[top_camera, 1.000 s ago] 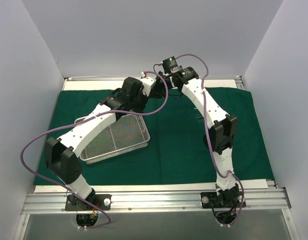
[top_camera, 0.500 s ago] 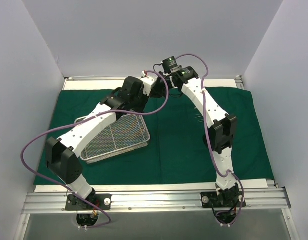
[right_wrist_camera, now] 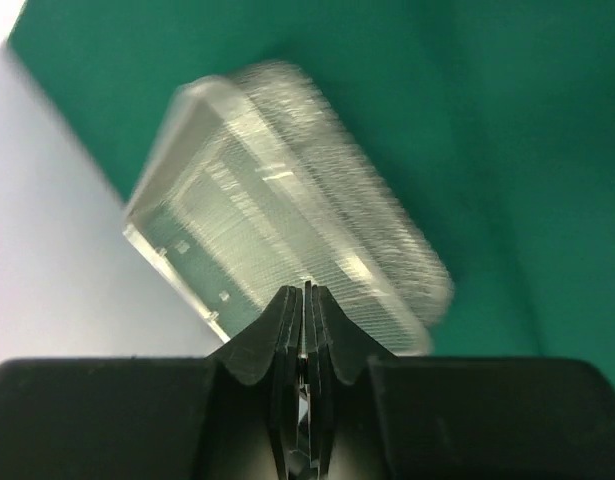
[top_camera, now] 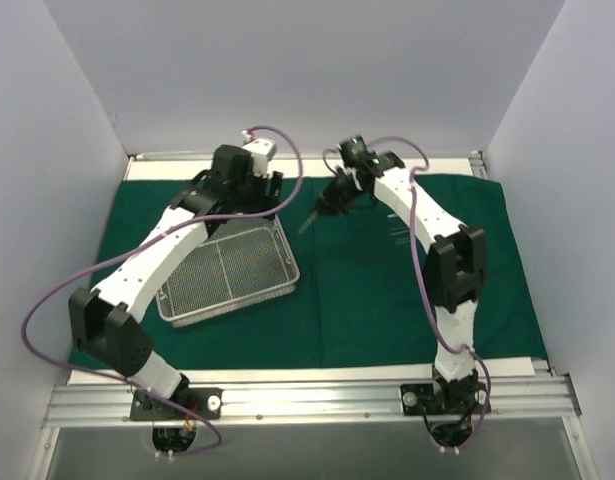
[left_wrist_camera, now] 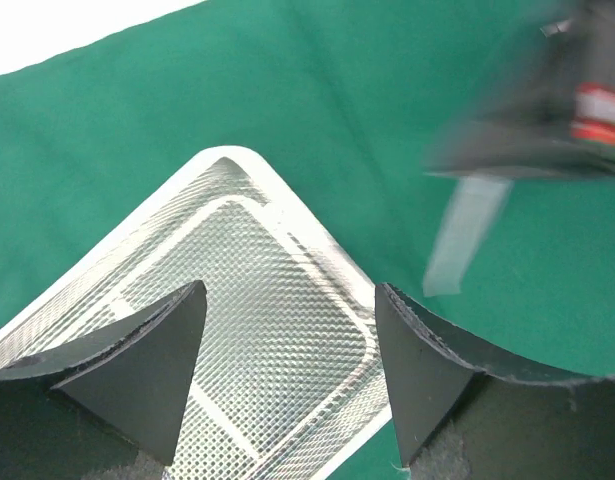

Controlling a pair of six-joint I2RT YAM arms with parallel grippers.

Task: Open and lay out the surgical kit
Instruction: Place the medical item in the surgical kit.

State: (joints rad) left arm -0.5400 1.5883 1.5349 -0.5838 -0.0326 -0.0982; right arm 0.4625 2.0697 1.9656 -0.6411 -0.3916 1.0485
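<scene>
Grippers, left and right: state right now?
Left gripper: open, empty, above the mesh tray.
Right gripper: closed, holding a thin metal instrument.

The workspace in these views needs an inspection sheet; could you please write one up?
Surface: green cloth spread flat over the table.
Job's things: wire-mesh tray on the cloth's left half, no instruments seen in it; loose instruments, faint, on the cloth beside the right arm.
Clutter: nothing seen.
Grippers: left gripper open above a tray corner; right gripper shut on a thin metal instrument, held above the cloth.
Cables: purple cables loop loosely off both arms.
Surroundings: plain pale walls on three sides; metal rail at the near edge.
</scene>
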